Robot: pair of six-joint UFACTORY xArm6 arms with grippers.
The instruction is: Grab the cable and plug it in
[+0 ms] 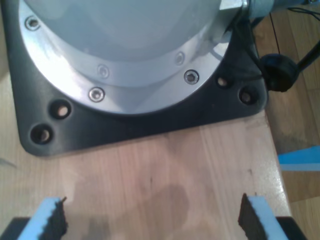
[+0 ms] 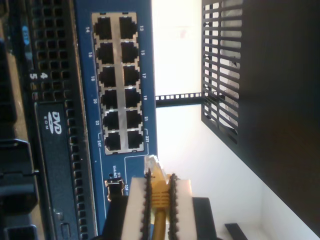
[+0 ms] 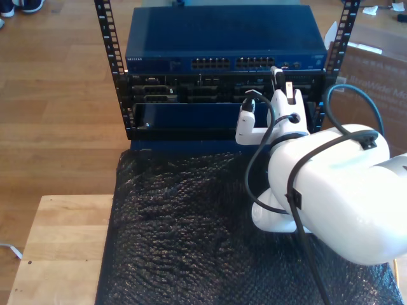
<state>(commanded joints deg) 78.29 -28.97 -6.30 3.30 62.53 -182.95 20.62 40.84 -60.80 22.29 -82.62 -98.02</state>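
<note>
Closest to the exterior camera is the big white arm (image 3: 331,190), reaching over black bubbly wrap (image 3: 191,235) spread on the wooden counter (image 3: 57,248). Wood floor (image 3: 57,82) runs behind. Past the wrap stands a rack with a blue network switch (image 3: 222,44). My second claw (image 2: 159,197) is clamped on the yellow cable (image 2: 159,192), plug just beside the ports (image 2: 115,82). My first claw (image 1: 152,215) hangs wide apart over bare wood near a black base plate (image 1: 150,122).

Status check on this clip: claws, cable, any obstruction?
First claw open over bare wood. Second claw shut on yellow cable, plug just short of the blue switch ports. Nothing blocking the ports.
</note>
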